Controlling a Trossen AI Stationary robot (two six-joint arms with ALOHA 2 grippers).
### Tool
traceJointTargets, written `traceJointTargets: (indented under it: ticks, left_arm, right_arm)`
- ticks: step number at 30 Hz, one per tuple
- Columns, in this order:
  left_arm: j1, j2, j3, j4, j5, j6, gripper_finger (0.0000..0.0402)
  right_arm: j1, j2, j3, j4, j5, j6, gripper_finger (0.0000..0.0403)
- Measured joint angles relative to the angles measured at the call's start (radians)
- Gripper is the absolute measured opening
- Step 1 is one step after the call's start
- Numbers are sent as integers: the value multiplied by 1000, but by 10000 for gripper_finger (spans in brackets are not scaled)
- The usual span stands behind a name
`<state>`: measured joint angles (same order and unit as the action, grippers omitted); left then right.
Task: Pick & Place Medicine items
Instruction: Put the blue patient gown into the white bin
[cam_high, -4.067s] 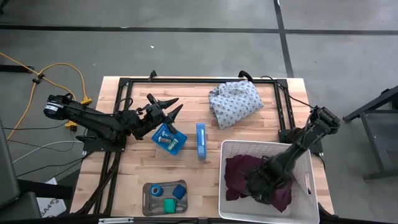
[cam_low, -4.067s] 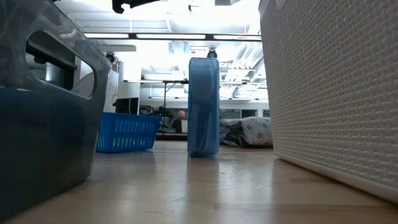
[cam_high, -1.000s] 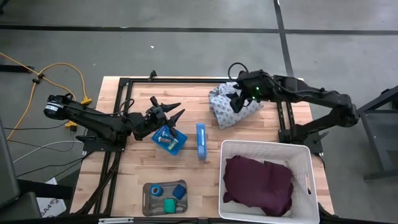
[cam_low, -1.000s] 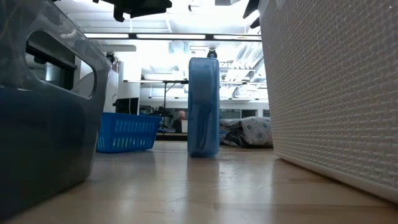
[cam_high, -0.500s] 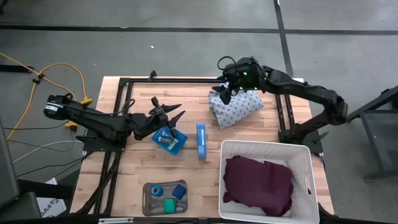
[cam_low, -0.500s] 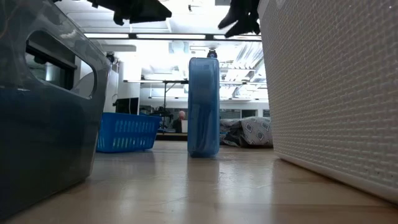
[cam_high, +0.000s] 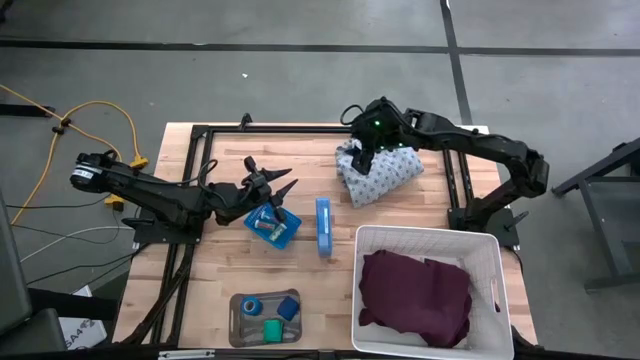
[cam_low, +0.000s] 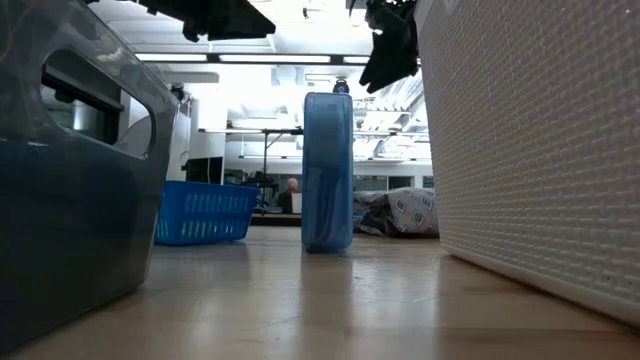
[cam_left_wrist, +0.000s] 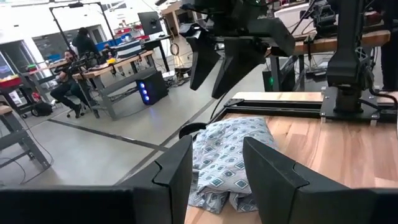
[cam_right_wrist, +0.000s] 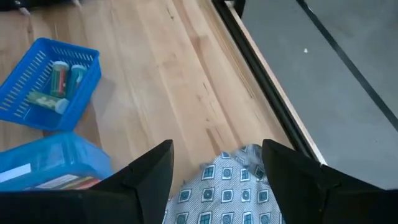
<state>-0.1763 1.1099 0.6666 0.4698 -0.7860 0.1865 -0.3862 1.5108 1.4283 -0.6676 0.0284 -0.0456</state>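
The pale wooden slat table (cam_high: 220, 250) stands on a grey concrete floor (cam_high: 300, 80) crossed by dark lines. At its 6 o'clock edge a grey tray (cam_high: 238, 318) holds a blue roll, a green piece and a blue block. The left gripper (cam_high: 283, 185), fingers parted and empty, hovers over a small blue mesh basket (cam_high: 285, 233) near centre. The right gripper (cam_high: 357, 150), fingers parted and empty, hangs over the patterned folded cloth (cam_high: 385, 172) at 1 o'clock. Behind lies a workshop with benches (cam_left_wrist: 118, 68).

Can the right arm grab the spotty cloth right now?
Probably yes. The right gripper hangs well above the patterned cloth, its jaws open, and nothing lies between them. The left gripper waits by the blue basket, out of the way.
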Motion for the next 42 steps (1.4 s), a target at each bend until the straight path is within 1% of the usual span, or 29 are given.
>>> traceJointTargets:
  ticks: [9, 12, 17, 23, 27, 29, 30, 32, 35, 38, 42]
  left_arm:
    - [53, 0, 0, -12, 1, 25, 136]
    - [95, 0, 0, -23, 3, 52, 136]
    - [177, -12, 0, -23, 3, 95, 136]
    - [249, -90, 0, -46, 1, 176, 136]
    - [312, -180, 0, -127, 26, 198, 136]
    - [358, -237, 0, -191, 78, 185, 136]
    - [386, -266, 0, -229, 125, 172, 136]
    - [450, -328, 0, -315, 242, 125, 136]
    - [555, -398, 0, -449, 446, 58, 136]
    - [645, -425, 0, -545, 610, 14, 136]
    - [735, -418, 0, -608, 754, 0, 136]
  right_arm:
    - [-27, 0, 116, -138, -1, -16, 232]
    - [-48, 0, 134, -179, 5, -27, 232]
    - [-63, 0, 135, -228, 56, -29, 232]
    - [-61, 0, 135, -228, 45, -30, 232]
    - [-61, 0, 135, -228, 47, -30, 232]
    - [-61, 0, 135, -230, 48, -30, 232]
    - [-61, 0, 135, -231, 48, -30, 232]
    - [-61, 0, 135, -232, 46, -30, 232]
    - [-61, 0, 135, -232, 47, -29, 232]
    - [-61, 0, 135, -233, 47, -11, 232]
    - [-58, 0, 135, -255, 43, 0, 232]
